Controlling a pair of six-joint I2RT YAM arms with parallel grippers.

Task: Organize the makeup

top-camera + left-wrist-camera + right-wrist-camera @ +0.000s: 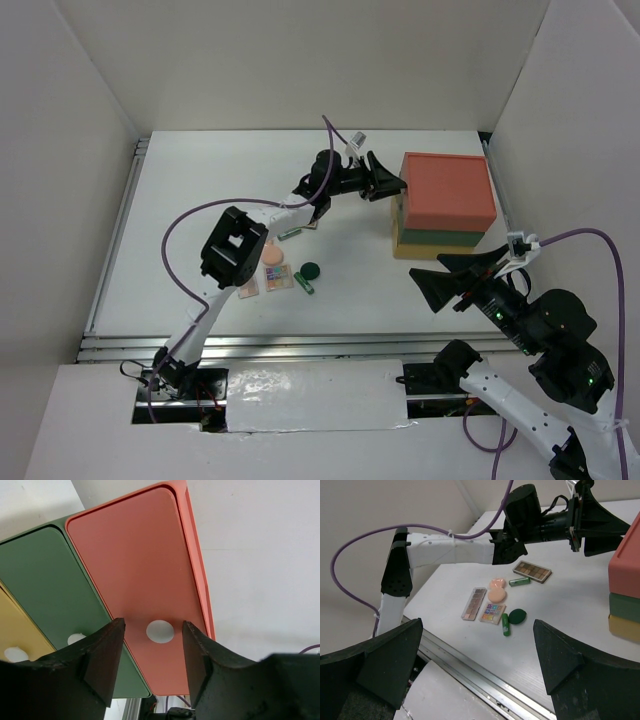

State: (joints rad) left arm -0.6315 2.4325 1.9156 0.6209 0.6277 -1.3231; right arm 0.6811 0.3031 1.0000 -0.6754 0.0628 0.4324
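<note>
My left tool [152, 630] half open, empty, at the red drawer [140, 570]; right tool [477, 625] wide, empty. The palette [474, 603] looks light, stiff, slick: I'd pinch its long edges.

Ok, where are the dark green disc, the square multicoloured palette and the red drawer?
dark green disc [518, 615]: right wrist view, middle of its top.
square multicoloured palette [493, 613]: right wrist view, centre of its pans.
red drawer [140, 565]: left wrist view, middle of its front panel.
</note>
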